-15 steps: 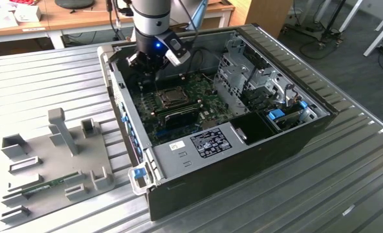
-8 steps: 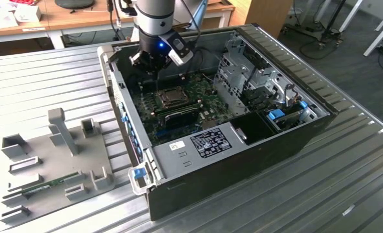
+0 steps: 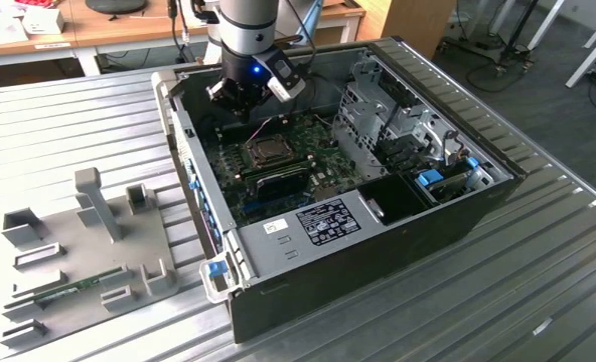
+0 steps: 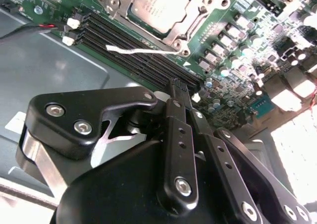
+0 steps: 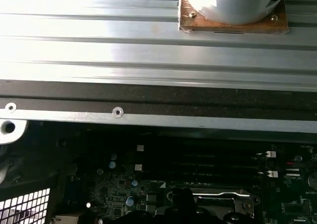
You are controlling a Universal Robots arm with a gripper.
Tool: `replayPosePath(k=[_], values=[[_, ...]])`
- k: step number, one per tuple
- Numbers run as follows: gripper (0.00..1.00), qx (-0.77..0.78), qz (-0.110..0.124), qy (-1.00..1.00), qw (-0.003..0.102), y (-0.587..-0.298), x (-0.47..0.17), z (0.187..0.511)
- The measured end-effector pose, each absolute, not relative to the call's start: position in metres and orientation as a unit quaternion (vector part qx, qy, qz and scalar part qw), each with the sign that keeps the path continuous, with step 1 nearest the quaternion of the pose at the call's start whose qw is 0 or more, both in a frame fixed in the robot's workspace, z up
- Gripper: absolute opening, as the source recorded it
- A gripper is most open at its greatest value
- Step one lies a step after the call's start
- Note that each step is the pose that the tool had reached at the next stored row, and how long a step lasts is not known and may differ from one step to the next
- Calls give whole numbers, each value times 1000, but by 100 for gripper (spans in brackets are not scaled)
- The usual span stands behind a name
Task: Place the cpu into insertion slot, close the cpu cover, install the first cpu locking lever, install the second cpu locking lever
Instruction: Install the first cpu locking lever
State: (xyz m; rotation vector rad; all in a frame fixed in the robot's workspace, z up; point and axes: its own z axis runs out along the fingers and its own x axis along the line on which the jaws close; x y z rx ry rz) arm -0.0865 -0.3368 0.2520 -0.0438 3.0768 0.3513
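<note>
The cpu lies with its grey metal top up in the insertion slot on the green board. The silvery cpu cover frames it and lies flat around it. A thin silvery locking lever runs along the socket's side, over the black memory slots. My gripper hangs above the board beside the socket, over the memory slots. Its fingers are shut with nothing between them. In the exterior view my gripper is inside the open case, behind the socket.
The open computer case lies on a ribbed metal table. Drive cages stand at the exterior view's right of the board. A grey fixture plate with upright holders lies at the exterior view's left. The case's wall runs close to the gripper.
</note>
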Motion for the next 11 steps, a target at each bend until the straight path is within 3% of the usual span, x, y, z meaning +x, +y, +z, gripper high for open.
replayPosePath(k=[11], values=[[10,-14,102,994,22,-337,-86,252]])
